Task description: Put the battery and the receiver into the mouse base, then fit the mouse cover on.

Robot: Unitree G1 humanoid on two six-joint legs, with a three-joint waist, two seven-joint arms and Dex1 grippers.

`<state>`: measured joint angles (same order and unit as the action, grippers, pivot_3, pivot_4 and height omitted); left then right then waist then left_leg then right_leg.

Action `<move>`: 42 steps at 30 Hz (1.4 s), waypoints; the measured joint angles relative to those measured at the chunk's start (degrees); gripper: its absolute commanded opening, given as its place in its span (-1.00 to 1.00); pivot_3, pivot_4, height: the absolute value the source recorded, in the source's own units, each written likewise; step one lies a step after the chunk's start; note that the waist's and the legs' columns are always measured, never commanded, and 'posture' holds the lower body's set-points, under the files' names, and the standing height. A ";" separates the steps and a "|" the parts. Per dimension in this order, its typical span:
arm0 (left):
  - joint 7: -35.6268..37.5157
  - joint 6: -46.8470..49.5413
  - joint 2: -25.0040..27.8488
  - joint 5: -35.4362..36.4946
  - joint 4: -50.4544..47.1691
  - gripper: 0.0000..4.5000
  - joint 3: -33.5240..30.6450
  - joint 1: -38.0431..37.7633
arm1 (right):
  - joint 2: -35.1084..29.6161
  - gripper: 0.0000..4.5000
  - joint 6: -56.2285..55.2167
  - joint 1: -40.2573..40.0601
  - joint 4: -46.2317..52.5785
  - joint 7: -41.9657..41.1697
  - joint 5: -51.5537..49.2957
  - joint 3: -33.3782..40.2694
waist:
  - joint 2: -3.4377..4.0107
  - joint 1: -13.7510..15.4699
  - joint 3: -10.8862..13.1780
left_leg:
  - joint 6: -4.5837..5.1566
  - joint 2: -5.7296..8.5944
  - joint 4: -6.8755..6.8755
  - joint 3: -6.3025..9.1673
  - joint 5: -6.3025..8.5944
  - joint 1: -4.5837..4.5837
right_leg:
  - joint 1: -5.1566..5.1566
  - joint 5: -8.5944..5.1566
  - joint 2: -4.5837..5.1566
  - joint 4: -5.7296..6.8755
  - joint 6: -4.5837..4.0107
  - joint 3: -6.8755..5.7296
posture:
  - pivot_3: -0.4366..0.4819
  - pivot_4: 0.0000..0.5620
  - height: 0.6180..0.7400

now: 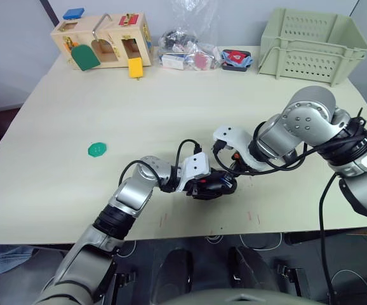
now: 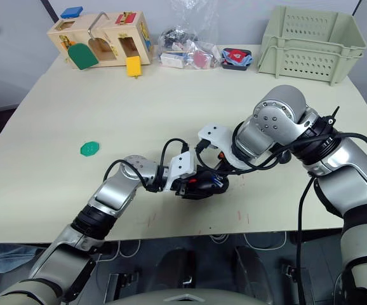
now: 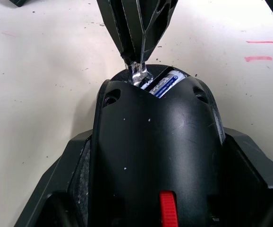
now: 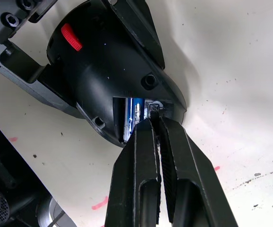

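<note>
My left gripper (image 1: 210, 185) is shut on the mouse base (image 3: 155, 142), a black oval body with a red patch, held just above the table near its front middle. The left fingers (image 3: 56, 189) clamp its two sides. The battery (image 3: 162, 84), white with blue, lies in the base's open slot. My right gripper (image 4: 154, 119) reaches in from the right, shut on the receiver (image 3: 137, 73), a small silver piece at its tips. The receiver touches the base's opening beside the battery (image 4: 134, 113). The mouse cover is partly hidden behind my right arm.
A flat green hexagonal piece (image 1: 96, 149) lies on the table to the left. Along the far edge stand a wooden latch box (image 1: 101, 41), clear bags of parts (image 1: 186, 51), a small black tray (image 1: 237, 59) and a pale green crate (image 1: 310, 44).
</note>
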<state>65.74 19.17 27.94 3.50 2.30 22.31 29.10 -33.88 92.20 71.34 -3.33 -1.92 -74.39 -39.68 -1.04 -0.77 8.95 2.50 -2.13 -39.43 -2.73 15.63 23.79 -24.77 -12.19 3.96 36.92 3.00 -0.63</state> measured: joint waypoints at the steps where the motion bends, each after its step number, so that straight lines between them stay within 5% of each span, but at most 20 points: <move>1: 0.00 0.09 0.00 0.01 -0.04 0.31 0.00 0.00 | 0.06 -1.00 0.00 0.00 0.01 0.00 0.05 0.00 | 0.00 -0.01 0.00 | 0.00 0.00 0.00 0.00 0.00 0.00 | 0.00 0.00 0.00 0.00 0.00 0.00 | -0.05 -0.47 1.00; 42: -0.01 1.72 0.69 0.02 -1.15 0.31 0.25 -0.09 | 1.06 -1.00 0.01 -1.47 3.07 -2.57 6.43 -0.28 | 0.00 -0.12 -0.07 | 0.00 -0.02 0.04 0.00 0.00 -0.04 | 0.00 -0.01 -0.03 -0.01 -0.01 0.00 | -0.05 -0.47 1.00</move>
<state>65.73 20.89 28.64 3.51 1.15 22.56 29.01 -32.83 92.20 69.87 -0.26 -4.49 -67.96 -39.95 -1.04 -0.89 8.88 2.50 -2.15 -39.39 -2.73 15.63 23.75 -24.77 -12.20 3.93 36.91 2.99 -0.63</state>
